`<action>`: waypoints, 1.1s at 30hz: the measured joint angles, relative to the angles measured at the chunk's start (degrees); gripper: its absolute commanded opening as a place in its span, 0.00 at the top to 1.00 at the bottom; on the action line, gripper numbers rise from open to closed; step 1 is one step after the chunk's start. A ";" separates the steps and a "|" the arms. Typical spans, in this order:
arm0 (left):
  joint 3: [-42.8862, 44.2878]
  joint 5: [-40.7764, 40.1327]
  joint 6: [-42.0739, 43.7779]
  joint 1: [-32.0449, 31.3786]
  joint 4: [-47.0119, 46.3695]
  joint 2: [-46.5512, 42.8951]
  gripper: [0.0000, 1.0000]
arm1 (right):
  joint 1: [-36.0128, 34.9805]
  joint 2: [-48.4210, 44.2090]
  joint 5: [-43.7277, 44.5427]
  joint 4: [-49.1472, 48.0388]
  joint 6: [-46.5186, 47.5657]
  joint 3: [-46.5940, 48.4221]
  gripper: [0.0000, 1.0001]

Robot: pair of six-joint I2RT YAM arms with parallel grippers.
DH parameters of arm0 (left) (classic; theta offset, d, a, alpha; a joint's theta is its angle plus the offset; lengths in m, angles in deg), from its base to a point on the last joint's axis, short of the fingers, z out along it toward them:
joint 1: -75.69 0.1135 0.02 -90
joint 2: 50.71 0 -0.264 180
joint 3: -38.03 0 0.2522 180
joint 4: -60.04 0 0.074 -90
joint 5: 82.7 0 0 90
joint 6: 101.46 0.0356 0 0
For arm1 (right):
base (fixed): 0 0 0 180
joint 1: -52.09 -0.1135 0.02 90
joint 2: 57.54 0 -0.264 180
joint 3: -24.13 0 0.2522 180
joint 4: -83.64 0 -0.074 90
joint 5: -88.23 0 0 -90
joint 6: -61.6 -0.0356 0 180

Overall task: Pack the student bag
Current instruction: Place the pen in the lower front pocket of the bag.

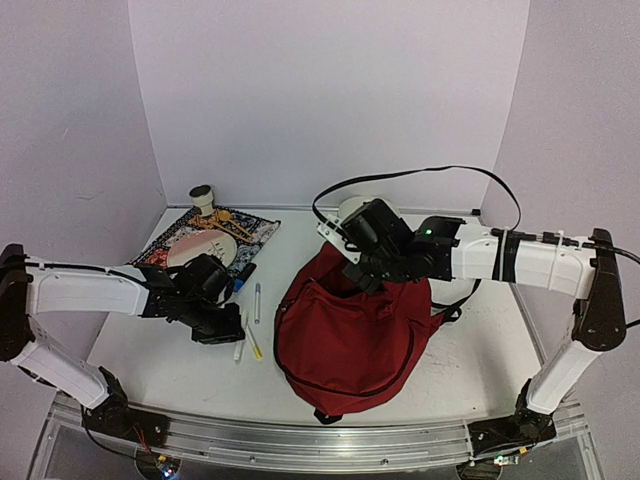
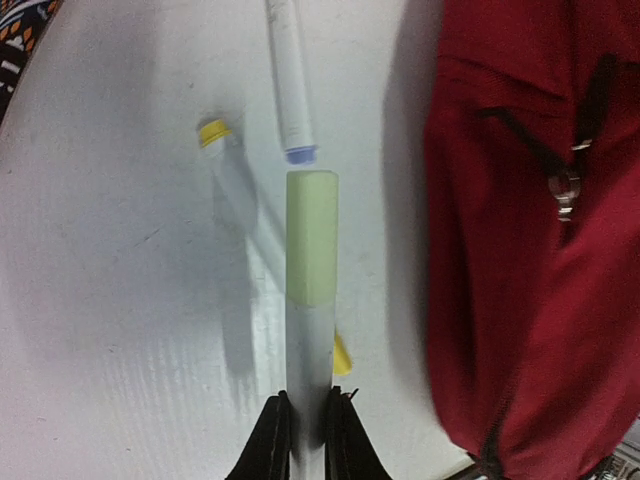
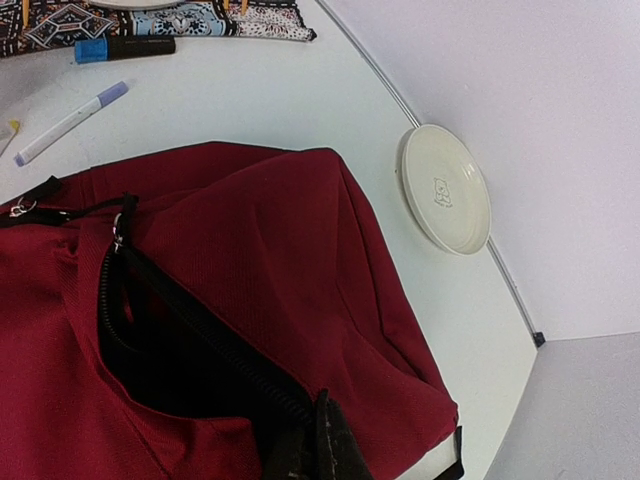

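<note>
The student bag (image 1: 350,340) is a dark-red backpack lying at the table's middle right, its black-zippered mouth (image 3: 180,340) gaping open. My right gripper (image 3: 320,445) is shut on the bag's opening edge by the zipper, at the bag's far end (image 1: 365,272). My left gripper (image 2: 308,430) is shut on a white marker with a pale-green cap (image 2: 312,235), held slightly above the table just left of the bag (image 2: 530,250). In the top view the left gripper (image 1: 225,332) sits beside the loose markers.
A purple-capped marker (image 2: 290,80) and a yellow-capped marker (image 2: 215,135) lie under and beyond the held one. A blue-capped black marker (image 3: 120,48), a patterned cloth (image 1: 255,232) with a dish (image 1: 203,248) and a cup (image 1: 203,198) are at the far left. A cream plate (image 3: 445,190) leans by the back wall.
</note>
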State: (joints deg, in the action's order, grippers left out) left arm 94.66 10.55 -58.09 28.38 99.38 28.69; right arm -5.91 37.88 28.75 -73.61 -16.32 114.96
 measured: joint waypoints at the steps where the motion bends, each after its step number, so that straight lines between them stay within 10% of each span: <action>1: -0.27 0.70 -0.96 0.01 -1.27 -1.26 1.00 | 0.00 0.00 -0.13 0.11 -0.08 0.17 1.00; 13: -1.55 11.95 -9.53 -2.71 -18.57 -5.87 1.00 | 0.11 0.40 -2.77 0.68 -1.92 2.68 1.00; 33: 19.75 14.91 -13.87 -10.75 -33.52 19.32 1.00 | 0.11 0.92 -4.47 0.81 -4.66 3.35 1.00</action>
State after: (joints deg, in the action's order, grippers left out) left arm 114.41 25.46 -71.95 17.62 65.86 48.00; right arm -5.80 38.80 24.28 -72.80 -20.97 118.32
